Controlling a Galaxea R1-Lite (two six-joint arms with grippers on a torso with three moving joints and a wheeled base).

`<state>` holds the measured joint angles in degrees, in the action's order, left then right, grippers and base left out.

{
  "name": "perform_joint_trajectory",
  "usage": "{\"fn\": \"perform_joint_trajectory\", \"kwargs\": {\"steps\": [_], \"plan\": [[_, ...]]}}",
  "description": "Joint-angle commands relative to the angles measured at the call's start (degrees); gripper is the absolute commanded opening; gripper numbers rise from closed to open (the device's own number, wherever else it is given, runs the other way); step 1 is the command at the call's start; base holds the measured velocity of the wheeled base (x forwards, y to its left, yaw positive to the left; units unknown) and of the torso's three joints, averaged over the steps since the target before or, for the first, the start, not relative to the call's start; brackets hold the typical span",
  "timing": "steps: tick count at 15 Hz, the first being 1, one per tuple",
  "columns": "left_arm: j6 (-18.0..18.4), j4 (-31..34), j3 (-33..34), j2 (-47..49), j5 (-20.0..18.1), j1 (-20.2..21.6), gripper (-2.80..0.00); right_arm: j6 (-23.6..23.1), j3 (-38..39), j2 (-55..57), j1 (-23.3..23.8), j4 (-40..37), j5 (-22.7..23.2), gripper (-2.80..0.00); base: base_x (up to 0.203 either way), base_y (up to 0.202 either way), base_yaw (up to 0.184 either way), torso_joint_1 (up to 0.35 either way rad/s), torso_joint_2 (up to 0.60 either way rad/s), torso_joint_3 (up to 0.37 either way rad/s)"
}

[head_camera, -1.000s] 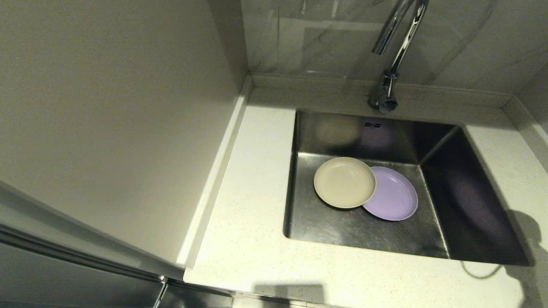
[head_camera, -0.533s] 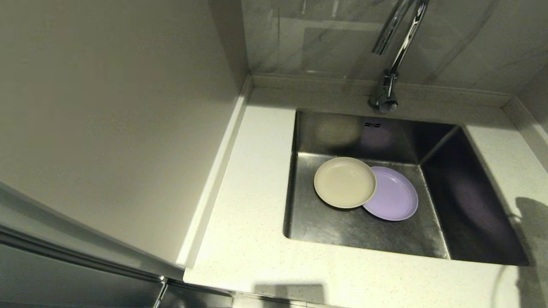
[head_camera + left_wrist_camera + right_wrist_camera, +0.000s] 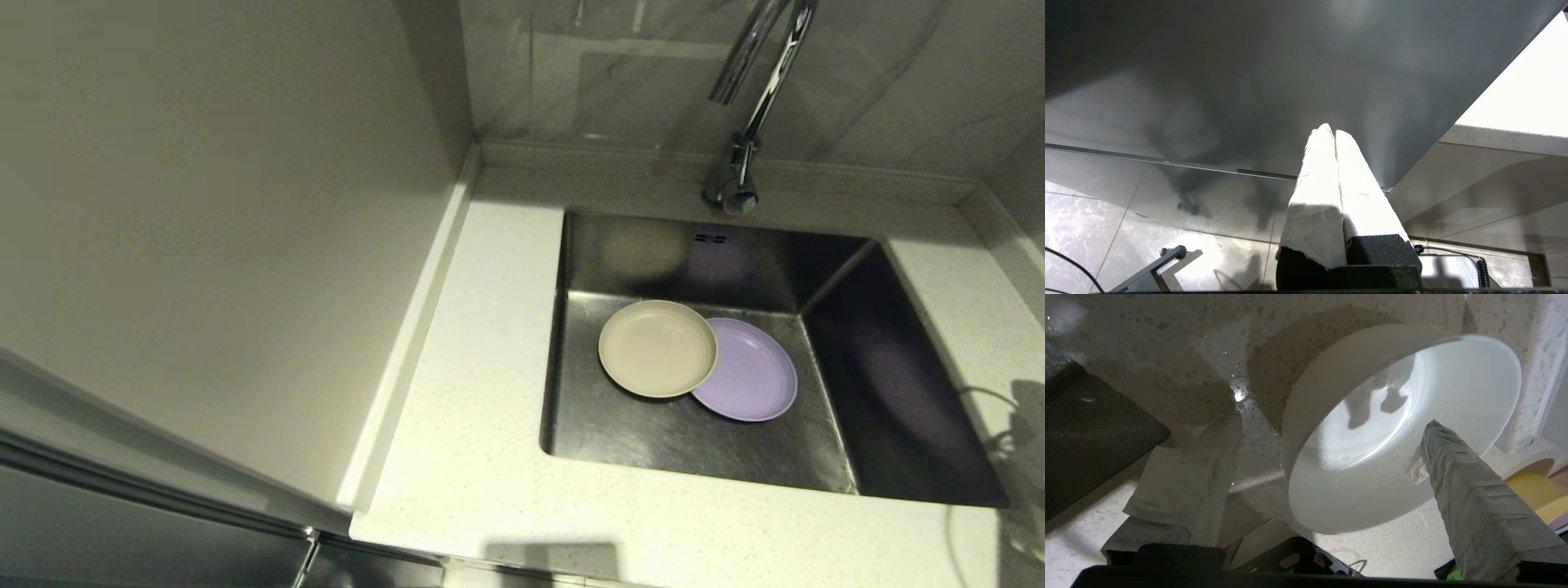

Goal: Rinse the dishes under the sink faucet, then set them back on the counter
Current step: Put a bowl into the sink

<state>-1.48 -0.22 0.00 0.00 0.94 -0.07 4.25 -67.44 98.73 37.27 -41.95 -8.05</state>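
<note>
At the lower middle of the left wrist view, the left end effector (image 3: 1329, 132) hangs parked, fingers pressed together. Mid-frame in the head view, the beige plate (image 3: 657, 348) overlaps the lavender plate (image 3: 755, 380) on the sink (image 3: 653, 441) floor, likely awaiting rinsing. Only the right wrist view shows the white bowl (image 3: 1400, 433) on the wet tabletop (image 3: 1167, 363), straddled by the wide-spread right end effector (image 3: 1327, 424).

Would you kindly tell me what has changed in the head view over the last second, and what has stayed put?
Only the shadow on the counter at the sink's right edge changed: it shifted and changed shape, so something is moving out of the head view there. No gripper enters that view. The beige plate, overlapping the lavender plate in the sink, and the faucet stayed as they were.
</note>
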Motion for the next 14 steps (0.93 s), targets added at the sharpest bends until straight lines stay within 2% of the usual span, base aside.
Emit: {"fn": "perform_joint_trajectory", "kwargs": {"steps": [1,8,11,14], "plan": [[-0.02,-0.04,0.0,-0.2,0.03,0.07,-2.8,-0.02,-0.81,1.0,0.09,-0.24,0.17,-2.8,0.0,0.0,0.0,0.0,0.0,0.0],[-0.02,-0.04,0.0,-0.18,0.03,0.07,-2.8,-2.52,-2.24,2.23,1.05,-0.24,2.57,-2.8,0.0,0.0,0.0,0.0,0.0,0.0],[-0.02,-0.04,0.0,-0.18,0.03,0.07,-2.8,-5.49,-2.6,1.45,1.04,-0.41,4.26,-2.8,0.0,0.0,0.0,0.0,0.0,0.0],[0.06,-0.04,0.0,-0.18,0.03,0.07,-2.8,-6.37,-2.3,-1.84,-2.73,-0.68,4.35,-2.8,0.0,0.0,0.0,0.0,0.0,0.0]]}}
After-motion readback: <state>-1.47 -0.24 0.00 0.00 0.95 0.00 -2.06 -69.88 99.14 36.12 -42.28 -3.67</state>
